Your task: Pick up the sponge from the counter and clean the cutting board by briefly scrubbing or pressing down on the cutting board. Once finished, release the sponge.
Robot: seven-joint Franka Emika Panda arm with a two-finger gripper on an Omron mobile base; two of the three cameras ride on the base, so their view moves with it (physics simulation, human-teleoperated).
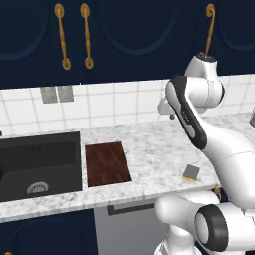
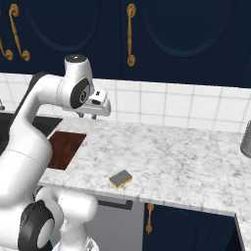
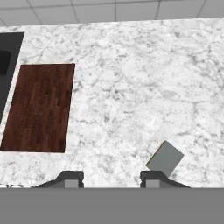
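Note:
The sponge (image 1: 191,173) (image 2: 121,178), a small flat block with a grey-green top over yellow, lies on the speckled counter (image 1: 149,147) (image 2: 171,152) near its front edge. The cutting board (image 1: 107,163) (image 2: 62,148) is a dark reddish-brown rectangle lying flat beside the sink, to the left of the sponge. My gripper (image 2: 88,116) hangs well above the counter between the two, pointing down. In the hand view the gripper (image 3: 111,179) is open with nothing between its fingertips. There the sponge (image 3: 165,158) sits just above the right fingertip (image 3: 153,177), and the cutting board (image 3: 40,107) lies at the left.
A black sink basin (image 1: 40,164) is set into the counter left of the board. A white tiled wall with grey outlets (image 1: 57,93) stands behind, under dark blue cabinets with gold handles. A grey object (image 2: 246,139) stands at the far right of the counter.

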